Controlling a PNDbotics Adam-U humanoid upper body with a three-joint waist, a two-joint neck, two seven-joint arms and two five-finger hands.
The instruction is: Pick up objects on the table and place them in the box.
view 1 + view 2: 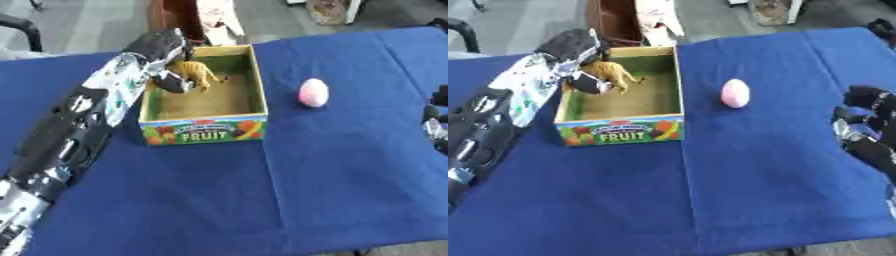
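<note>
Black left robot hand [171, 75] curled round tiger toy [198, 73], above box [255, 90]

The left hand [171, 75] covered the front of the orange toy animal [199, 73]. The right hand [870, 117] was cut off by the frame's edge, its fingers too blurred to read

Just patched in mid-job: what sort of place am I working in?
Likely a lab or test room, not a home: a table under a blue cloth, a staged FRUIT box with a toy animal, and bare grey floor beyond.
</note>
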